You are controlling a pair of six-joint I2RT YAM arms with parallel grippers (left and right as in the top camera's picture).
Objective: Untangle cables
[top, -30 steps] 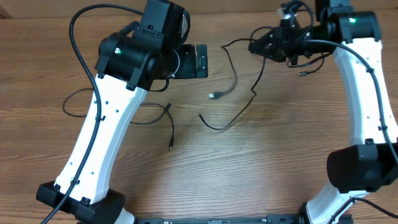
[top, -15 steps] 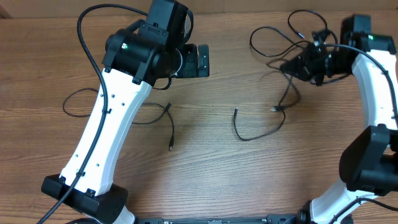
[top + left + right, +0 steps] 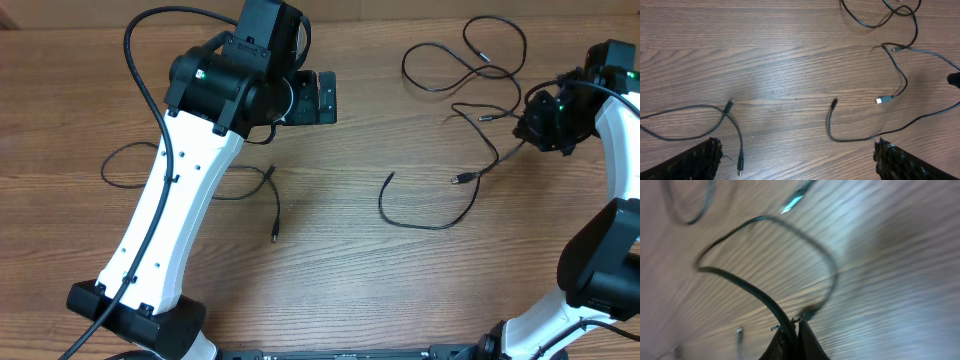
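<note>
Several thin black cables lie as loose strands on the wooden table. One cable [image 3: 232, 190] lies left of centre, ending in a plug [image 3: 740, 167]. A second cable [image 3: 425, 226] curves across the middle and rises to my right gripper [image 3: 533, 128], which is shut on it [image 3: 765, 300]. A third cable [image 3: 462, 62] loops at the back right, and a silver plug [image 3: 882, 100] rests near the middle strand. My left gripper [image 3: 322, 97] hangs open above the table, its fingers [image 3: 695, 161] wide apart with nothing between them. The right wrist view is blurred.
The white left arm [image 3: 180, 200] crosses over part of the left cable. The right arm [image 3: 612, 150] stands along the table's right edge. Thicker black arm wiring [image 3: 135, 60] arcs at the back left.
My right gripper has swung right with its cable, dragging the middle strand right and leaving loops spread at the back right. The left arm shifted slightly, then stayed still.
</note>
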